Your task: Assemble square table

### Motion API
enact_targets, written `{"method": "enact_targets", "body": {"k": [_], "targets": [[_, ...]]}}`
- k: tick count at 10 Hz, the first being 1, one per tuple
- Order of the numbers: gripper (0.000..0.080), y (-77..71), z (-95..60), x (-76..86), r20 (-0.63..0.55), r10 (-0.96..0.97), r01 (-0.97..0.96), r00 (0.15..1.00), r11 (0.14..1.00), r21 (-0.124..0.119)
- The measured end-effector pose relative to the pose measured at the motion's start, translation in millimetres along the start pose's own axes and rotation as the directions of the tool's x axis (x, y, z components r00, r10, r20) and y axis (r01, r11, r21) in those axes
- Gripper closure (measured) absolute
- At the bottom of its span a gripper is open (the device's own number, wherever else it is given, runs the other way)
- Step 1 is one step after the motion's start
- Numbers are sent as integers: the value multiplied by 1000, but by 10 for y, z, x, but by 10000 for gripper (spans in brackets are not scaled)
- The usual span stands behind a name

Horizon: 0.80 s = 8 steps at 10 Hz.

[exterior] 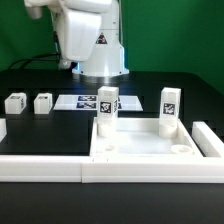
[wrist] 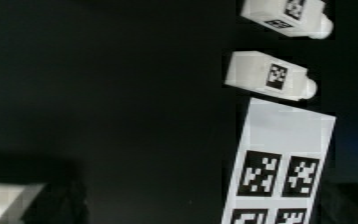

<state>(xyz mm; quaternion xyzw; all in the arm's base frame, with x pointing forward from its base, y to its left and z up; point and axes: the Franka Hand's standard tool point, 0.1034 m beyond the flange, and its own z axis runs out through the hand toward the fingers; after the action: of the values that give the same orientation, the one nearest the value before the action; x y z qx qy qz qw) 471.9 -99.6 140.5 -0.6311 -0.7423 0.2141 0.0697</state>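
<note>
The white square tabletop point(exterior: 150, 152) lies socket side up near the front of the table. Two white tagged legs stand upright in its far corners, one point(exterior: 107, 110) on the exterior view's left and one point(exterior: 170, 108) on its right. Two loose legs point(exterior: 15, 102) point(exterior: 43, 102) lie on the black table at the left. They also show in the wrist view point(wrist: 286, 14) point(wrist: 274, 73). My gripper point(wrist: 197, 205) hangs high above them, open and empty, its fingers only dim shapes at the frame edge. It is at the upper left of the exterior view.
The marker board point(exterior: 85, 101) lies flat before the robot base point(exterior: 95, 50) and shows in the wrist view point(wrist: 279, 165). A long low white border wall point(exterior: 40, 168) runs along the front and up the right side point(exterior: 210, 140).
</note>
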Motion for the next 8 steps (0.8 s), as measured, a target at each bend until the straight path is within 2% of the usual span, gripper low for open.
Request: {"method": "enact_targets", "body": {"k": [1,6,7,8], "targets": [[151,34,-10,26,-6,48,-48,999,999,-3],[151,27,25,31,-12,333,-333,943,943,1],[151,-37,169,-44,-19,435,-435,900,900,7],[151,-143,294,-129,-15,519,-518,855,855,30]]}}
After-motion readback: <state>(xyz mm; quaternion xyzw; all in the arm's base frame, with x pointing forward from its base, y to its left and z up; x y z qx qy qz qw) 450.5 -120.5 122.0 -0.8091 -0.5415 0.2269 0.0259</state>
